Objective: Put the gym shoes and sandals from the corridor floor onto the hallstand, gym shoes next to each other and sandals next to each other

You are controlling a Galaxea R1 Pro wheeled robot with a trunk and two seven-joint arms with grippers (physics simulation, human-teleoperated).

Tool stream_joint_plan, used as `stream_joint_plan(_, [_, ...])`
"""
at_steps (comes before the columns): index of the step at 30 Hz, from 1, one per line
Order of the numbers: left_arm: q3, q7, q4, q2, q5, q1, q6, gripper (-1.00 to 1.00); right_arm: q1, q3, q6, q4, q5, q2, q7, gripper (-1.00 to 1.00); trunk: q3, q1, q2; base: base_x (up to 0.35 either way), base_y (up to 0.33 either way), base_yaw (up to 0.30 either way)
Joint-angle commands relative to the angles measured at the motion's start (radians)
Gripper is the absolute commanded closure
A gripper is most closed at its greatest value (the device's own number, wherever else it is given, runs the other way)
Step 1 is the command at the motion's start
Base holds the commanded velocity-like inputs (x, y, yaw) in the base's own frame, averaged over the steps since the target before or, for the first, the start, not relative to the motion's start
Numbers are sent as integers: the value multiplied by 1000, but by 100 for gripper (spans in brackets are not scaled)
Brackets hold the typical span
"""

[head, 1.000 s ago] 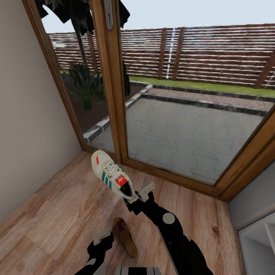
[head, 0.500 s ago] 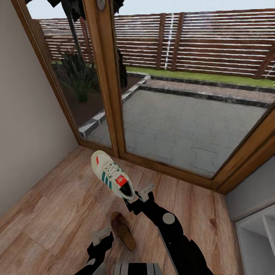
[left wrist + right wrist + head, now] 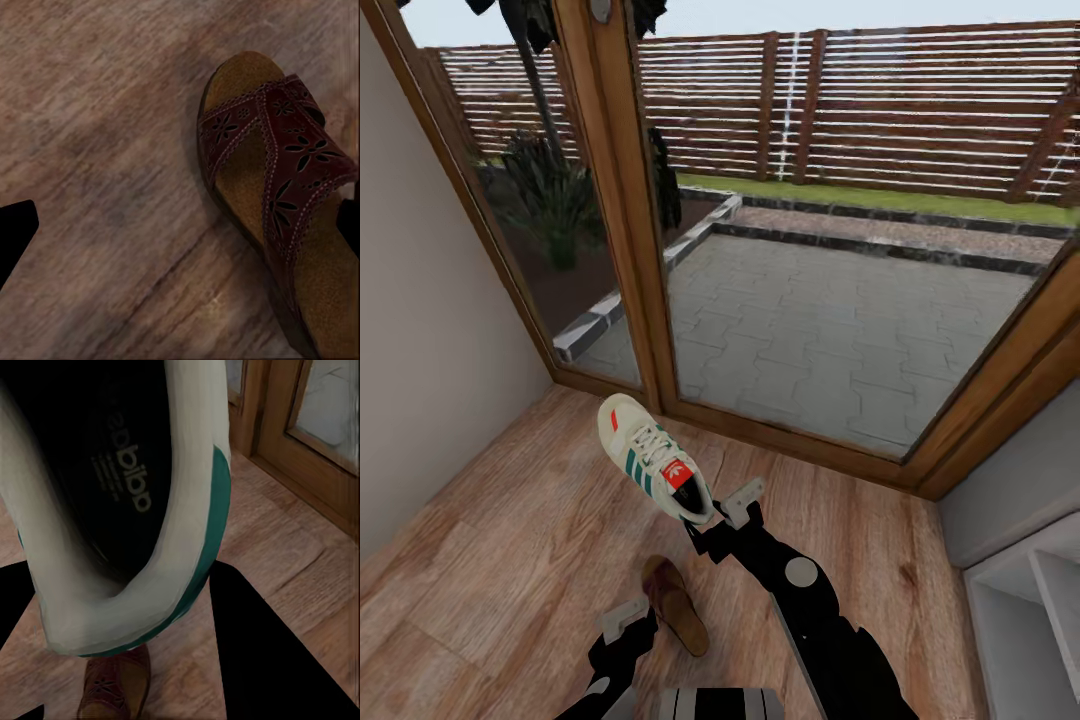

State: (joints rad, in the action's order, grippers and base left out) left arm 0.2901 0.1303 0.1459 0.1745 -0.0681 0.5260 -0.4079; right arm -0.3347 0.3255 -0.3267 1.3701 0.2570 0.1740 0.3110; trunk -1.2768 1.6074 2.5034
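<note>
A cream-white gym shoe with green stripes hangs tilted above the corridor floor. My right gripper is shut on its heel rim; the right wrist view looks into the shoe's dark opening between the black fingers. A dark brown sandal lies flat on the planks below. My left gripper hovers open just beside and above that sandal, not touching it. The hallstand shows at the lower right with open shelves.
A wood-framed glass door closes off the corridor ahead, with a paved yard behind it. A beige wall runs along the left. Bare planks lie between the sandal and the hallstand.
The whole picture has shifted, so the camera has moved; more of the hallstand shows at the right. Both arms and the held gym shoe keep their places in the picture.
</note>
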Motion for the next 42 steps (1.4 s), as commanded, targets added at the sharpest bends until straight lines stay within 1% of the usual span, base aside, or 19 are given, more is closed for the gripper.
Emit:
stream_joint_plan(1, [-3, 2, 0, 0, -7, 0, -3, -100, 0, -1, -5, 1, 8, 1, 7, 100, -1, 0, 0, 0, 0, -274])
stream_joint_plan(5, [-4, 2, 0, 0, -7, 0, -3, -100, 0, 0, -5, 1, 8, 1, 7, 100, -1, 0, 0, 0, 0, -266])
stream_joint_plan(14, [-3, 2, 0, 0, -7, 0, -3, -100, -1, 0, -5, 1, 8, 1, 7, 100, -1, 0, 0, 0, 0, -64])
stream_joint_plan(24, [-3, 2, 0, 0, -7, 0, -3, -100, 0, 0, -5, 1, 8, 1, 6, 100, -1, 0, 0, 0, 0, -237])
stream_joint_plan(38, [-3, 2, 0, 0, -8, 0, -3, -100, 0, 0, -5, 1, 8, 1, 5, 100, -1, 0, 0, 0, 0, -17])
stream_joint_plan(42, [-3, 2, 0, 0, -8, 0, -3, -100, 0, 0, -5, 1, 8, 1, 6, 100, -1, 0, 0, 0, 0, -144])
